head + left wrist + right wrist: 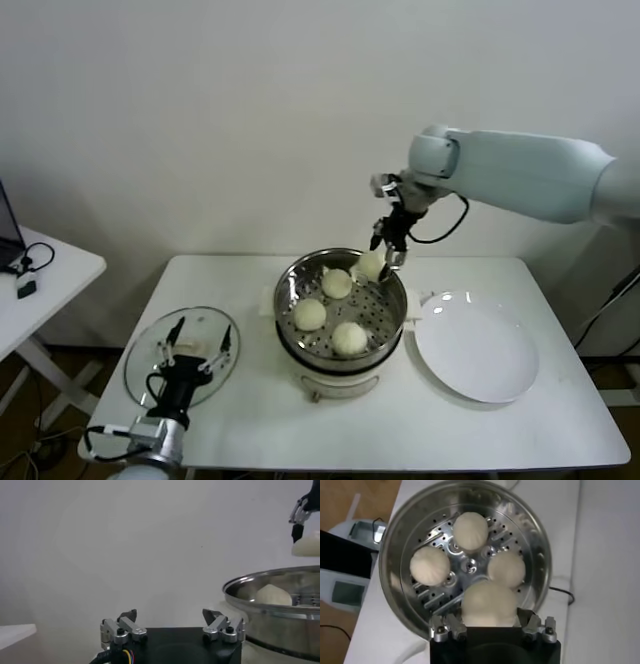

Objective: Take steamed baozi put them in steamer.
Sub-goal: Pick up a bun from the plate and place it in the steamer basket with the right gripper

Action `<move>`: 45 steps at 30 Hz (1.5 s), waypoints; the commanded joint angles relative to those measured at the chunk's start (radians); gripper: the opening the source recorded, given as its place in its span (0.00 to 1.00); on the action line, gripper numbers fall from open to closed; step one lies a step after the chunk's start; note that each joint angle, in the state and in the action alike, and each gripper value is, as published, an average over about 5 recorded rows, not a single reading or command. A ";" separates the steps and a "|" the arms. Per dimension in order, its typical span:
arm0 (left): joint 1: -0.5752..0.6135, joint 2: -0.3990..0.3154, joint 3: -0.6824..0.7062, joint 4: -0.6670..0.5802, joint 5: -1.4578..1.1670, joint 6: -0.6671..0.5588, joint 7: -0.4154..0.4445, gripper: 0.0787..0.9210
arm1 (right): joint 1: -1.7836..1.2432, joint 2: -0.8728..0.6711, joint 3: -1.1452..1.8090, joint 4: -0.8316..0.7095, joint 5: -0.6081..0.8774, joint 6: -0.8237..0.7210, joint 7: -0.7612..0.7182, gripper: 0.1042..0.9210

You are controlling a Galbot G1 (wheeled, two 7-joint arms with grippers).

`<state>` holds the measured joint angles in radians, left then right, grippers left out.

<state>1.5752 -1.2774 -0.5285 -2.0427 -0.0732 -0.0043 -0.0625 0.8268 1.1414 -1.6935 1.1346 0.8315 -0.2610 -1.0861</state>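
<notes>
The steamer is a shiny steel pot on a white base at the table's middle. Three cream-white baozi lie on its perforated floor. A fourth baozi hangs over the pot's far right rim, with my right gripper shut on it. The right wrist view shows this held baozi between the fingers, above the three in the steamer. My left gripper rests open and empty over the glass lid at the front left; its fingers stand wide apart.
A round glass lid lies on the table at the front left. A flat white plate, with nothing on it, sits right of the steamer. A small white side table with a device stands at the far left.
</notes>
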 commanded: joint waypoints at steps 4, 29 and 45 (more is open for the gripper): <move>-0.004 0.000 0.015 0.003 0.014 0.003 0.000 0.88 | -0.082 0.047 -0.028 0.026 -0.018 -0.016 0.050 0.77; -0.007 -0.002 0.013 0.024 0.013 -0.004 0.003 0.88 | -0.157 0.030 -0.009 -0.020 -0.103 -0.008 0.066 0.77; -0.016 -0.013 0.016 0.020 0.016 0.003 0.003 0.88 | -0.133 0.021 0.026 -0.006 -0.072 0.009 0.032 0.88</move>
<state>1.5579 -1.2867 -0.5126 -2.0208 -0.0575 -0.0025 -0.0599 0.6704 1.1675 -1.6820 1.1194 0.7330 -0.2577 -1.0236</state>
